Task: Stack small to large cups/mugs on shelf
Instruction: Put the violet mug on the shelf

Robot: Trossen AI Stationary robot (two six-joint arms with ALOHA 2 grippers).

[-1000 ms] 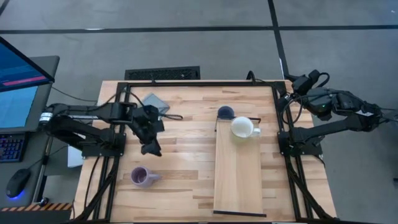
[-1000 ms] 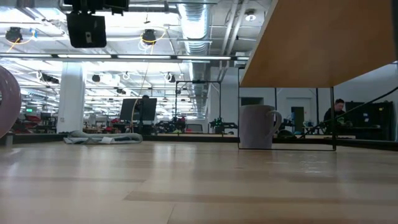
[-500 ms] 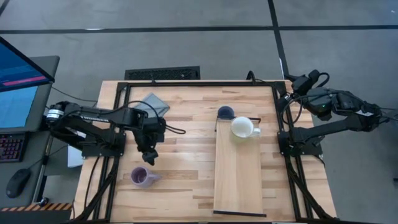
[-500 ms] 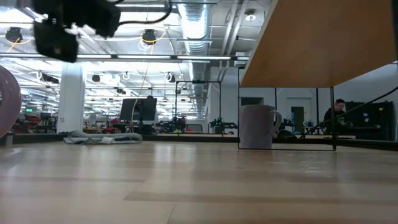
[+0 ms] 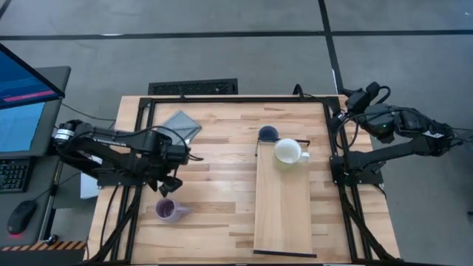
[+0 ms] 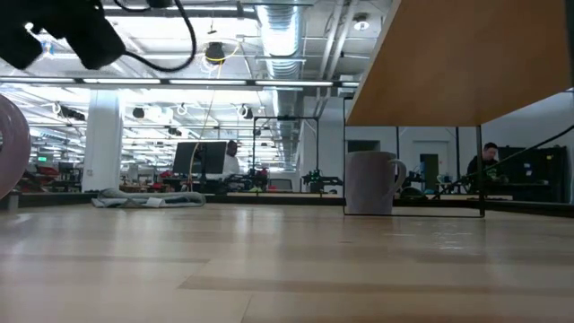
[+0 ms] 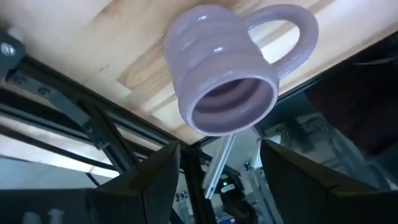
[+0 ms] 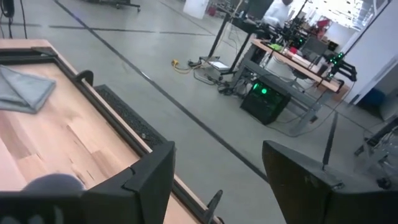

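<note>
The lavender mug [image 5: 168,210] stands upright on the table near its left near corner, handle toward the right; the left wrist view looks into its mouth [image 7: 221,68]. My left gripper [image 5: 168,186] hangs open just above and beyond it, slanting down, its fingers clear of the mug [image 7: 221,180]. The white mug [image 5: 288,151] stands on the shelf [image 5: 284,214] near its far end. The slate-blue mug [image 5: 267,134] stands at the shelf's far left corner. My right gripper [image 8: 217,186] is open, parked beyond the table's far right corner [image 5: 355,100].
A grey folded cloth [image 5: 183,124] lies at the table's far left. The shelf stands raised above the table on a thin dark frame [image 6: 413,213], and a mug [image 6: 369,182] shows beneath it. Bare wood lies between the lavender mug and the shelf.
My left gripper has moved toward the table's near edge and down, toward the lavender mug. It has tipped from nearly level to slanting steeply down and has rolled about its own axis. Its fingers stay open. The mugs have not moved.
</note>
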